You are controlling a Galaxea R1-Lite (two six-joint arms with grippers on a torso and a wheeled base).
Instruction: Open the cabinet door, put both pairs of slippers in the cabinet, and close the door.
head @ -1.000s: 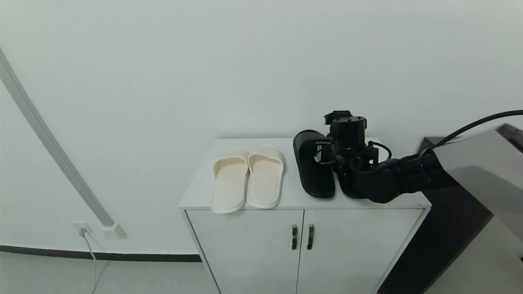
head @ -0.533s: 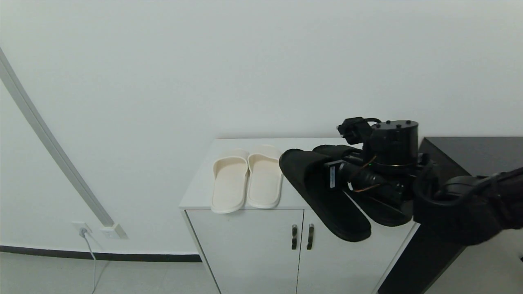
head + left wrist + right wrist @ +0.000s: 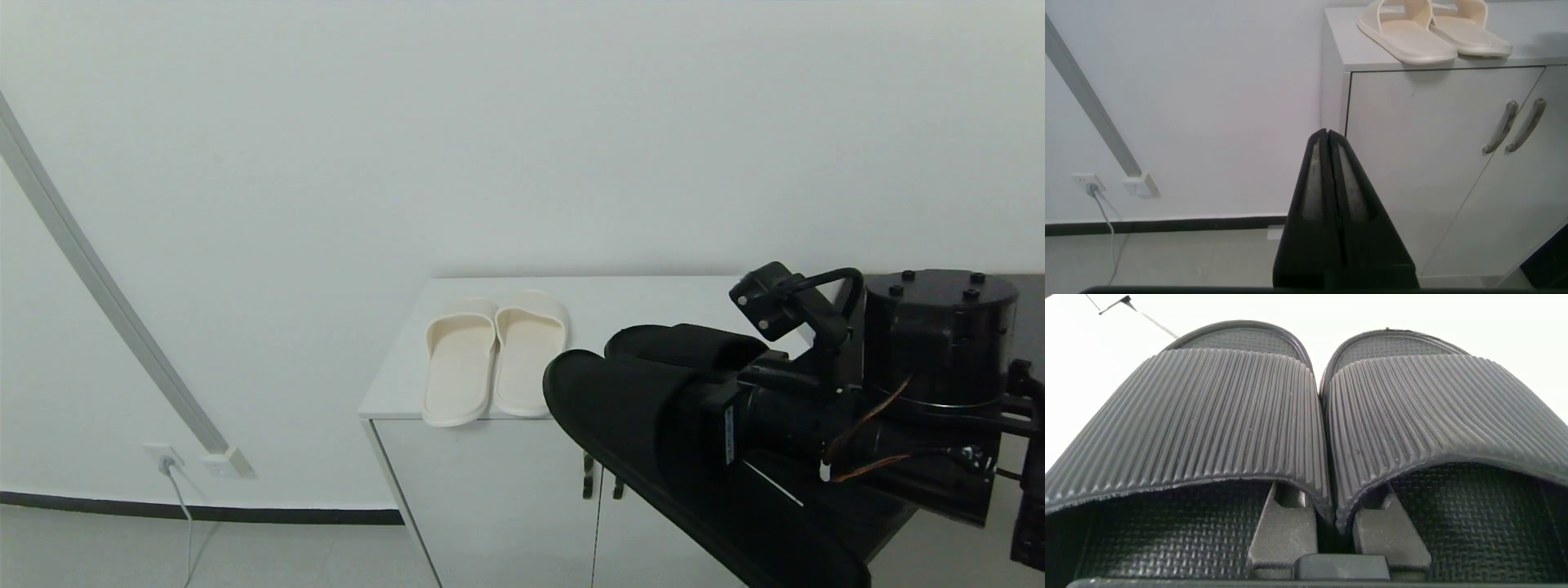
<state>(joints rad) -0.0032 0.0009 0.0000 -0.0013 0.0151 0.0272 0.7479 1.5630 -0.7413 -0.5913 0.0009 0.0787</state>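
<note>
cream foam slipper pair (image 3: 494, 359) at white cabinet (image 3: 629, 298) top's front-left edge | right gripper (image 3: 1329, 531) pinching black ribbed slipper pair (image 3: 637, 400), partly masking door handles (image 3: 588, 487) in head view | left wrist view: handles clear, left gripper (image 3: 1328, 188) pressed together

White wall (image 3: 490, 122), grey floor (image 3: 245, 559), black skirting (image 3: 245, 514) between. A grey strip (image 3: 82, 253) slants down to 2 sockets (image 3: 163, 455); a cable (image 3: 186, 514) hangs from 1.

Plain indoor room, bare like a test space set up as a home entry: blank white wall (image 3: 408, 122), grey floor (image 3: 286, 559), black skirting strip (image 3: 245, 514). A low white two-door cabinet (image 3: 482, 498) stands against the wall with cream slippers (image 3: 494, 359) on top. Left of it are a wall socket (image 3: 163, 456) with a cable (image 3: 187, 523) plugged in and a grey cable duct (image 3: 98, 286) slanting up the wall.
</note>
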